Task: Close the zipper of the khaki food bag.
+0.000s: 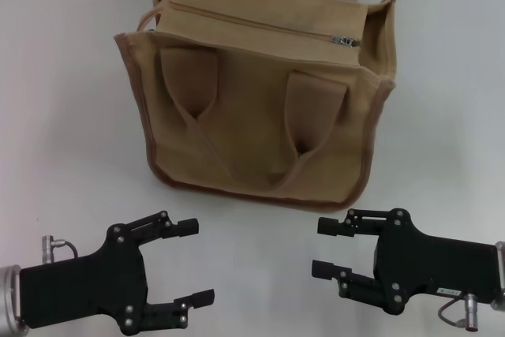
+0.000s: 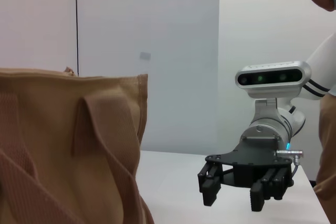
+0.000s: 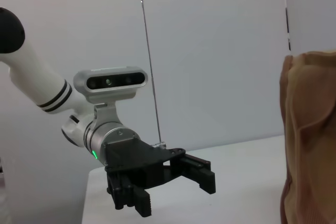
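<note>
The khaki food bag (image 1: 252,116) stands upright on the white table, mid-view in the head view, its two strap handles hanging down the near face. Along the top panel runs the zipper (image 1: 252,21), and its small silver pull (image 1: 343,39) sits near the right end. My left gripper (image 1: 197,262) rests low at the near left, open and empty, well short of the bag. At the near right, my right gripper (image 1: 321,248) is likewise open and empty. The left wrist view shows the bag (image 2: 63,145) and the right gripper (image 2: 232,200); the right wrist view shows the bag's edge (image 3: 310,140) and the left gripper (image 3: 173,192).
The white table (image 1: 63,116) extends around the bag on both sides, with a pale wall behind. A person's arm (image 2: 328,145) shows at the edge of the left wrist view, behind the right arm.
</note>
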You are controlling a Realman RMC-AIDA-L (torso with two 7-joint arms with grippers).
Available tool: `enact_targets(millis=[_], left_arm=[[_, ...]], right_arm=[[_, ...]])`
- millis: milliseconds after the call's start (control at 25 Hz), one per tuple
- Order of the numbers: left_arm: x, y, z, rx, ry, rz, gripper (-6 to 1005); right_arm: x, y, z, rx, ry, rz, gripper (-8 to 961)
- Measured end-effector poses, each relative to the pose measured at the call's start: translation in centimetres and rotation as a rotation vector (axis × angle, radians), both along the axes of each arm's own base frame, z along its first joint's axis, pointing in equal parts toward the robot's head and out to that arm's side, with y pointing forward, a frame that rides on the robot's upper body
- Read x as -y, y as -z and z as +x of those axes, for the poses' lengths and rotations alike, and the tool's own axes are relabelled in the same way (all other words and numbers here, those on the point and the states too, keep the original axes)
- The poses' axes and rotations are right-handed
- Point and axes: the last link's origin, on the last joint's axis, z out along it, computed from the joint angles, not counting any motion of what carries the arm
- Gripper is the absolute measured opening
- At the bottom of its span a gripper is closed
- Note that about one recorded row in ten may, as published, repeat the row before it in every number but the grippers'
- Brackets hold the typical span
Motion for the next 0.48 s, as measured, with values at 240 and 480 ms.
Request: enact_targets(millis=[240, 480], left_arm=[[0.02, -0.03, 0.26, 0.013, 0.011, -0.006, 827], [0.05, -0.03, 0.31, 0.016, 0.013, -0.007, 827]], right_arm=[[-0.14, 0.17, -0.22, -0.003, -0.003, -0.008, 501], [-0.26, 0.19, -0.36, -0.004, -0.01, -0.01, 501]])
